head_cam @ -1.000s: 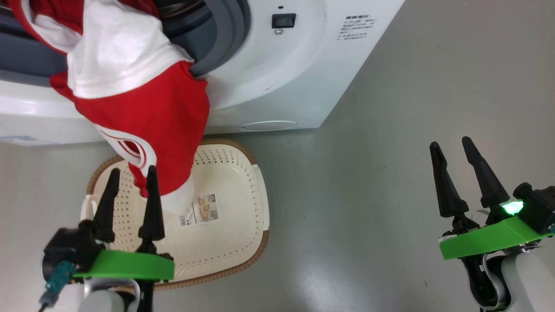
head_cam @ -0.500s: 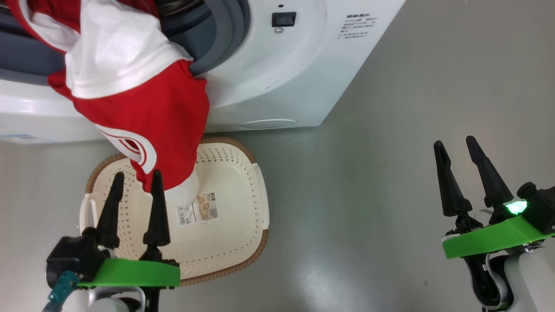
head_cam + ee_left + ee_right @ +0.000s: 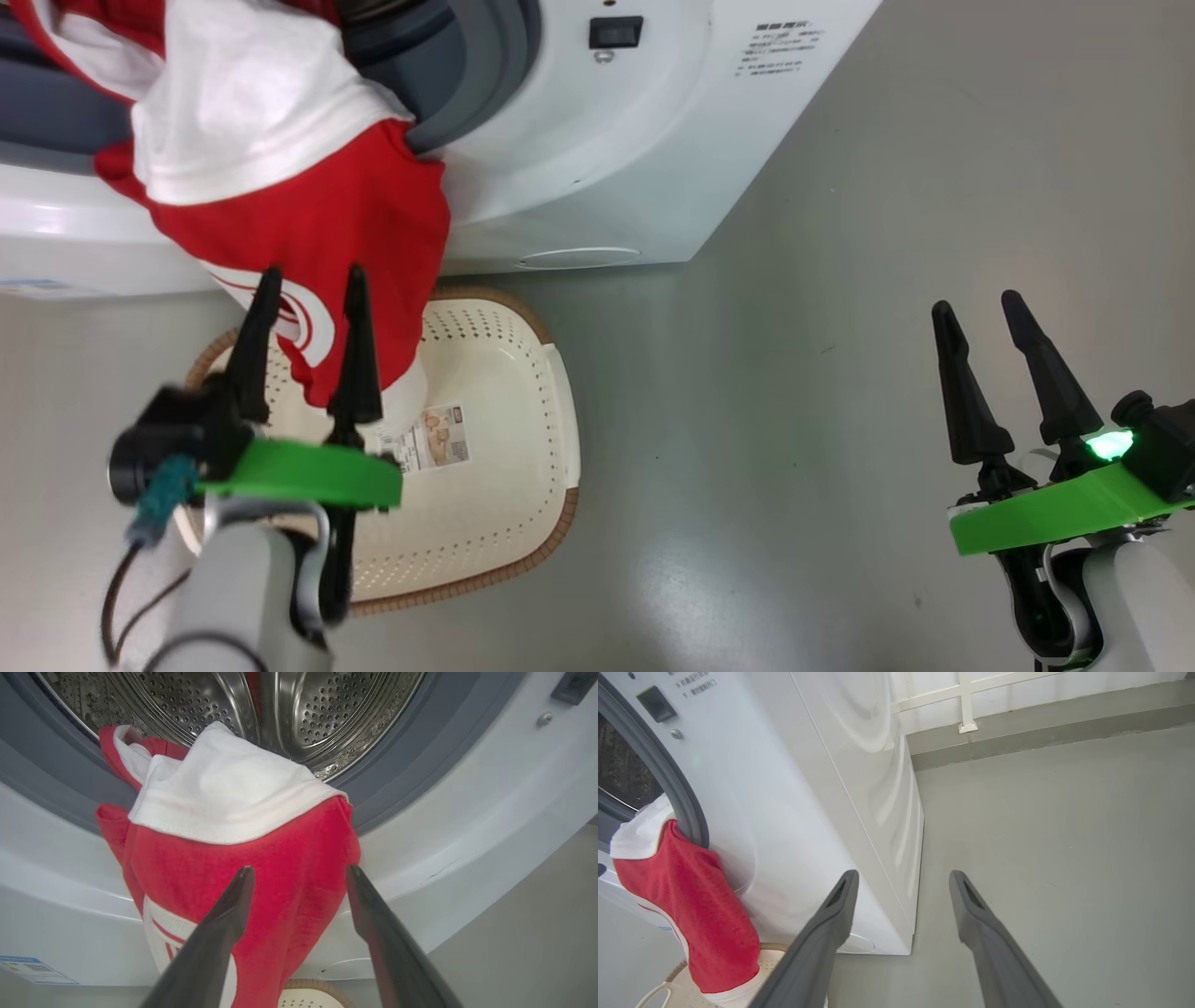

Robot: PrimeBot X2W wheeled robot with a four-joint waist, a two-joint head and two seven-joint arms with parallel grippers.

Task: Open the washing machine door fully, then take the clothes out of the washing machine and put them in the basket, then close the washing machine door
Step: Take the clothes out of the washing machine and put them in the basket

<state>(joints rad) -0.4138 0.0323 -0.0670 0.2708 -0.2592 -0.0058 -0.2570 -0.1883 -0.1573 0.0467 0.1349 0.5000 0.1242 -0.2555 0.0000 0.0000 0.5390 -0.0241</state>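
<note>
Red clothes point(image 3: 308, 215) with white panels hang out of the washing machine point(image 3: 607, 159) mouth, over its grey ring, down into the basket point(image 3: 504, 373). My left gripper point(image 3: 313, 275) is open over the basket, its fingertips level with the garment's lower part. In the left wrist view the left gripper point(image 3: 300, 869) points at the hanging clothes point(image 3: 261, 858), with nothing between its fingers. Behind them is the steel drum point(image 3: 327, 709). My right gripper point(image 3: 976, 303) stands open over bare floor at the right. The washing machine door is out of view.
The cream basket sits on the grey floor against the machine's front. A blue label point(image 3: 32, 970) is stuck low on the machine. In the right wrist view the right gripper point(image 3: 901, 873) points past the machine's side point(image 3: 878, 812) toward a wall base point(image 3: 1017, 723).
My left gripper has risen and moved forward from above the basket toward the hanging red garment. The right gripper has stayed in place. The clothes hang as before.
</note>
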